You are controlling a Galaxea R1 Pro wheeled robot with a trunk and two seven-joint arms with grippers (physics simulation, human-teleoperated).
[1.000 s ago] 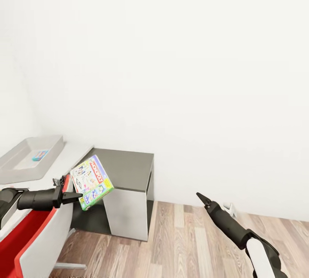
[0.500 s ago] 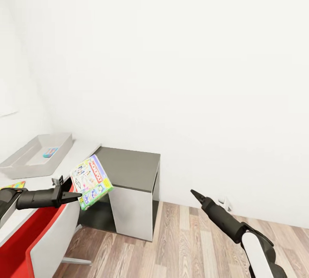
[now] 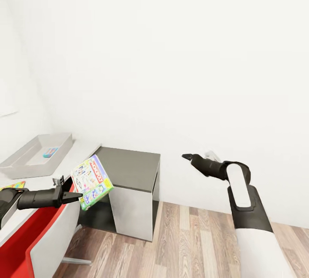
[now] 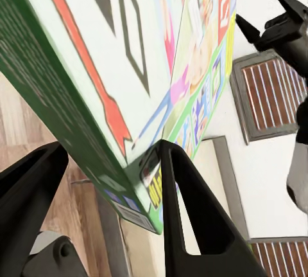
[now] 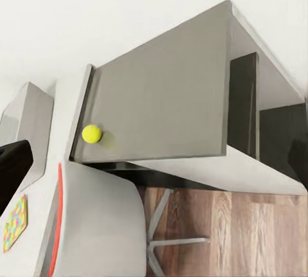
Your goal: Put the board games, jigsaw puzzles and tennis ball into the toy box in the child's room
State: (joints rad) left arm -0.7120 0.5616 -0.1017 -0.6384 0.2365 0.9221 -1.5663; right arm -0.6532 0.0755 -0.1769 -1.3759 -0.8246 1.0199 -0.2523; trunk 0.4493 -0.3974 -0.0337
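Left gripper (image 3: 76, 195) clamping Monopoly box (image 3: 91, 181), hiding tennis ball (image 5: 92, 134); right gripper (image 3: 187, 156) open; jigsaw puzzle (image 3: 11, 185) cut off.

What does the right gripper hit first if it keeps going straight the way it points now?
Probably the dark grey desk section: the right wrist view looks along the right gripper straight at its top. The tennis ball sits off to the side of that line. Depth is unclear, so treat this as likely.
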